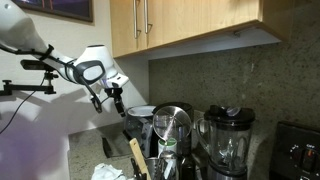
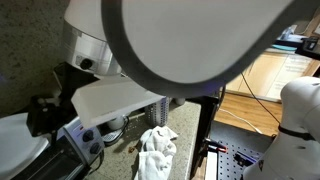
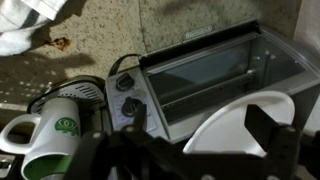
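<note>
My gripper (image 3: 200,128) is open, its dark fingers (image 3: 268,125) spread wide with nothing between them. It hangs just above a white plate (image 3: 235,120) that lies on top of a silver toaster oven (image 3: 200,65) by the oven's knobs (image 3: 127,84). In an exterior view the gripper (image 1: 117,101) points down at the white plate (image 1: 141,112) beside the wall. A white mug with a green logo (image 3: 50,125) stands beside the oven. In an exterior view the arm blocks most of the picture; the plate's rim (image 2: 14,152) shows at the lower left.
A black coffee maker (image 1: 172,128) and a blender (image 1: 228,140) stand close to the plate. Wooden utensils (image 1: 135,155) stick up in front. A crumpled white cloth (image 2: 155,152) lies on the counter. Wooden cabinets (image 1: 190,25) hang overhead.
</note>
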Tool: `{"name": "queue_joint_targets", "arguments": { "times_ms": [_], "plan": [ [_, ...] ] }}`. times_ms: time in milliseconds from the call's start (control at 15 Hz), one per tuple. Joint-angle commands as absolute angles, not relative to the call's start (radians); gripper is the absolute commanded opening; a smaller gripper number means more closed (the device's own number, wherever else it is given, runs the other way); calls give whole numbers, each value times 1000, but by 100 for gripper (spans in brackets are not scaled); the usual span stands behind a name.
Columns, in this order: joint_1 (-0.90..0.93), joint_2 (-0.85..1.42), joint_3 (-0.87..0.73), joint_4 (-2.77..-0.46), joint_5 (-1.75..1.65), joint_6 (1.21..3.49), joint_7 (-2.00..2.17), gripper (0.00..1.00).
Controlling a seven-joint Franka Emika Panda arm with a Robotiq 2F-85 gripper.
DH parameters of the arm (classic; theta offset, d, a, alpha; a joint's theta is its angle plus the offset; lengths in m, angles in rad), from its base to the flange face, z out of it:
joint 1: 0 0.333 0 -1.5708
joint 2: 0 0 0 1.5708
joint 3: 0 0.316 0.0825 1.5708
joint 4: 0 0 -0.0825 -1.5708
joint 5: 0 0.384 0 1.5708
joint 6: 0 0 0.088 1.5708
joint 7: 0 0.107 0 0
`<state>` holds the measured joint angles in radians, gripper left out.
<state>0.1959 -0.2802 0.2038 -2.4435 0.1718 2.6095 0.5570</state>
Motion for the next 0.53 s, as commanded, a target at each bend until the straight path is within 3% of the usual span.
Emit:
{"name": "queue_joint_targets", "arguments": {
  "times_ms": [0, 467],
  "plan": [
    [184, -409, 283, -2530, 86, 2522, 555, 100],
    [193, -502, 408, -2589, -40, 2454, 553, 100]
  ]
}}
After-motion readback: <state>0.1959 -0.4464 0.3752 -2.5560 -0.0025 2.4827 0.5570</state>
